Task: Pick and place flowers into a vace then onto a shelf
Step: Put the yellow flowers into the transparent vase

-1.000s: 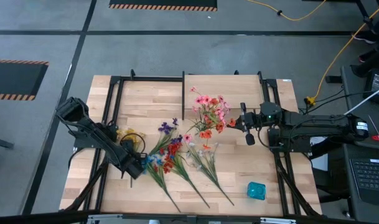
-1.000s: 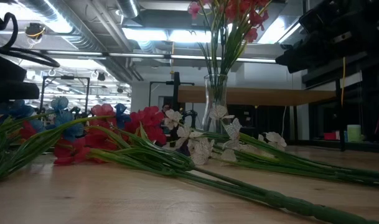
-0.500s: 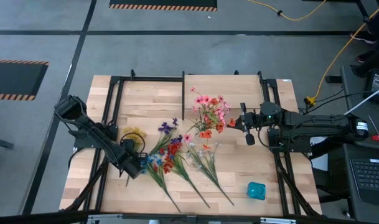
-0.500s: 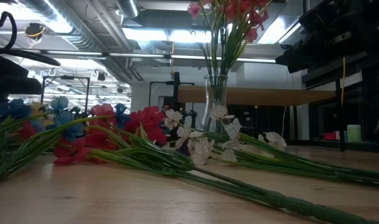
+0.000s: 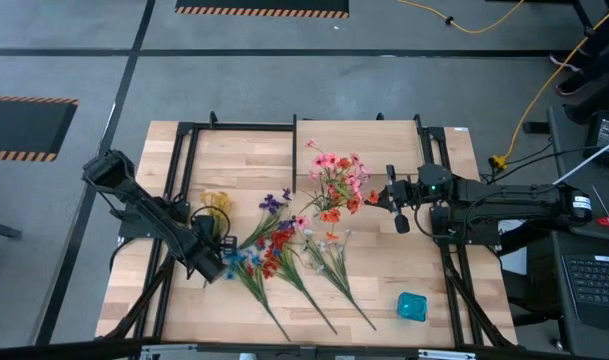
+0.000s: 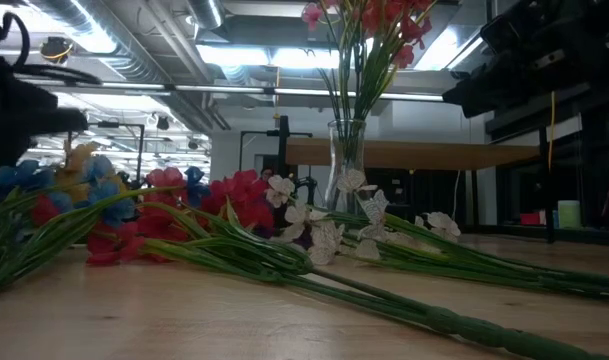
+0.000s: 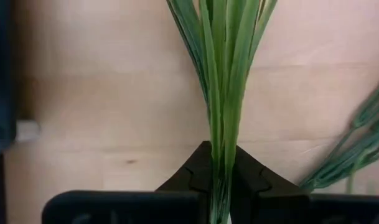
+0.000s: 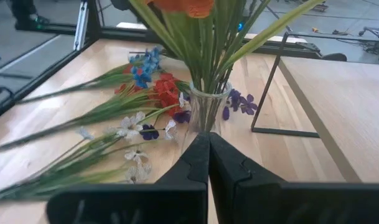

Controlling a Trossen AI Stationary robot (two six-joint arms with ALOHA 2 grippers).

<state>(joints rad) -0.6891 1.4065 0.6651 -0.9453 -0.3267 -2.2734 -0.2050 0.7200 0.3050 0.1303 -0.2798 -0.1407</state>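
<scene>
My left gripper [image 5: 211, 267] is shut on the stem of a yellow-bloomed spray [image 5: 216, 203] at the table's left. Its yellow head [image 6: 79, 157] shows above the lying blooms in the low view. Other flowers [image 5: 276, 252], red, blue, purple and white, lie flat on the tabletop at the middle. A clear glass vase [image 8: 207, 109] stands upright with pink and orange flowers [image 5: 336, 185] in it. My right gripper [image 5: 382, 196] is shut, just to the vase's right. The shelf [image 5: 379, 143] stands at the far right. My left gripper pinches the yellow spray's bundle of thin green stems [image 7: 222, 163] between its two fingers [image 7: 195, 174]. The fingers slant steeply down from above and lie across the stems. The stems run away from the fingers toward the bloom. My right gripper's shut tips point at the vase's foot [image 8: 206, 129]; I cannot tell whether they touch it.
A small teal object [image 5: 412, 306] lies near the table's front right. Black frame bars [image 5: 179, 160] run along the table's left, and the shelf's thin black post [image 8: 271, 79] stands beside the vase. Bare wood lies at the far left [image 5: 234, 150].
My left gripper has taken hold of the yellow spray's stem and has risen a little, tipping as it went. The spray's yellow head has swung toward the table's far edge and come up higher in the low view. The lying flowers and my right gripper have kept still.
</scene>
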